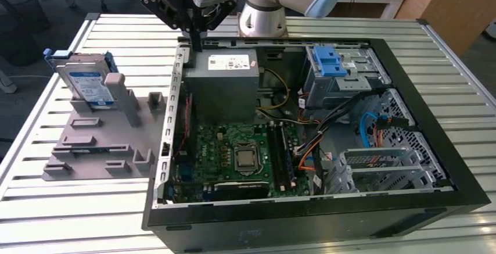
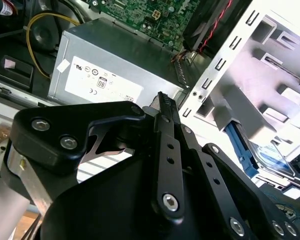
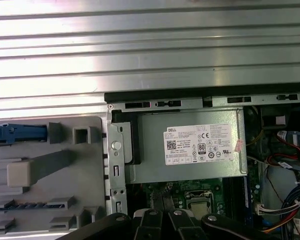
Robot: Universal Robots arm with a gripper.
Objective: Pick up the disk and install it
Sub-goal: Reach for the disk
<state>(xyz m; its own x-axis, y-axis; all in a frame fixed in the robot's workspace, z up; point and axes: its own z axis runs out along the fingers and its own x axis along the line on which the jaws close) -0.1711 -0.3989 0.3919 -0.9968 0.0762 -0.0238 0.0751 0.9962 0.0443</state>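
- One disk (image 1: 83, 82) stands upright in a grey holder (image 1: 97, 149) on the table (image 1: 78, 207), at the exterior view's left of the open computer case (image 1: 310, 219).
- Gripper (image 1: 194, 42) narrow, fingers together, holding nothing, above the case's far corner beside the grey metal box (image 1: 220, 88).

Grey metal box (image 3: 190, 172): white sticker (image 3: 200, 145) on its face, with rows of small black print, a square code at one end and a row of round and boxed marks | disk (image 1: 78, 68), exterior view: white and blue label (image 1: 90, 89), possibly lines of text, none legible
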